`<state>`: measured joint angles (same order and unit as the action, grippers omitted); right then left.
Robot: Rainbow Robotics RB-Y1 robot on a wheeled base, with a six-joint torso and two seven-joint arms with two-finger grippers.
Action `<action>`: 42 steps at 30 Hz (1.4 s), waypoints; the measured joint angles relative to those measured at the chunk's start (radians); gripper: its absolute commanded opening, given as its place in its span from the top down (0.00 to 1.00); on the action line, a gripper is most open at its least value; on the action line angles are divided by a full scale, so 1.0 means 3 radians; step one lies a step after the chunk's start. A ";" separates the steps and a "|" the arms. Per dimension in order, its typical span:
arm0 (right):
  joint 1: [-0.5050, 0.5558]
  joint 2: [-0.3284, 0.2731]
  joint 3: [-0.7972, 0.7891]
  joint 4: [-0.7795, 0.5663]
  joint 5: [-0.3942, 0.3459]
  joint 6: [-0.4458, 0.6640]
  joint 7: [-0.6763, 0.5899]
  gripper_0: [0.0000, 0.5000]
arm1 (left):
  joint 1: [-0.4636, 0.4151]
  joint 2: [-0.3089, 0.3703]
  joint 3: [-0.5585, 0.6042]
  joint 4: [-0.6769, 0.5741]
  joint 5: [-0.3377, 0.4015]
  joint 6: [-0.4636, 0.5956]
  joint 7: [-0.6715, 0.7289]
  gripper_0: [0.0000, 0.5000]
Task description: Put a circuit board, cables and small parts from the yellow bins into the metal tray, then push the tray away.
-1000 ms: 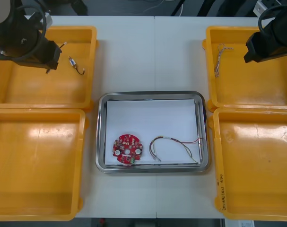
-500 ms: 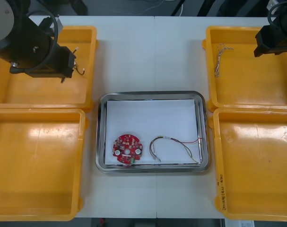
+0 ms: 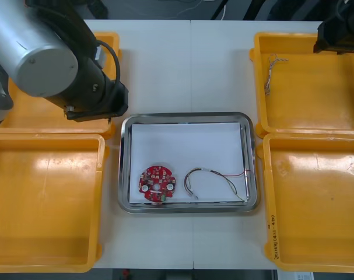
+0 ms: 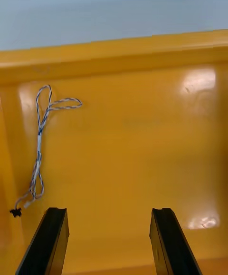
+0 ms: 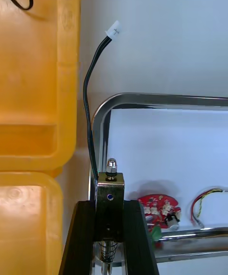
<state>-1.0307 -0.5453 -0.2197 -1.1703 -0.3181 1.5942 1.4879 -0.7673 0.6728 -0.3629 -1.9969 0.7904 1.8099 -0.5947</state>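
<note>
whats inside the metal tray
A round red circuit board and a red and yellow cable on the white floor of the metal tray. Nothing is covered in the front view.

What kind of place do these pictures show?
Probably an electronics kitting bench. Yellow bins flank a metal tray holding a red circuit board and a red and yellow cable; the left gripper holds a small metal part with a black cable, and the right gripper hangs open over a far bin.
</note>
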 measured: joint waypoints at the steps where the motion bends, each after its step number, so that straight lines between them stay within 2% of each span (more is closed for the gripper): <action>1: -0.0010 0.0017 0.0000 0.0036 0.0009 -0.0060 -0.0083 0.00 | 0.0000 -0.0017 -0.0033 -0.0015 -0.0019 0.0000 0.0027 1.00; 5: -0.0060 0.0106 -0.0002 0.0184 0.0070 -0.0255 -0.0297 0.00 | -0.0003 -0.0083 -0.0192 -0.0035 -0.0115 -0.0030 0.0028 1.00; 11: -0.0096 0.0245 -0.0040 0.0351 0.0161 -0.0600 -0.0332 0.00 | -0.0005 -0.0123 -0.0608 -0.0035 -0.0352 -0.0313 0.0071 1.00; 15: -0.0132 0.0299 -0.0064 0.0556 0.0210 -0.0831 -0.0379 0.00 | -0.0006 -0.0150 -0.0806 -0.0035 -0.0396 -0.0376 0.0199 1.00; 27: -0.0168 0.0442 -0.0166 0.1055 0.0367 -0.1590 -0.0502 0.00 | -0.0006 -0.0193 -0.1123 0.0164 -0.0482 -0.0622 0.0365 1.00; 35: -0.0169 0.0509 -0.0166 0.1151 0.0383 -0.1753 -0.0505 0.00 | -0.0006 -0.0208 -0.1284 0.0506 -0.0630 -0.0908 0.0365 1.00; 42: -0.0172 0.0542 -0.0166 0.1374 0.0392 -0.2112 -0.0510 0.00 | -0.0006 -0.0208 -0.1396 0.0633 -0.0701 -0.1058 0.0365 1.00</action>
<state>-1.0822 -0.3828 -0.2695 -0.7582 -0.2006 0.9606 1.3349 -0.7690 0.6103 -0.7817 -1.8070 0.5802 1.4925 -0.4852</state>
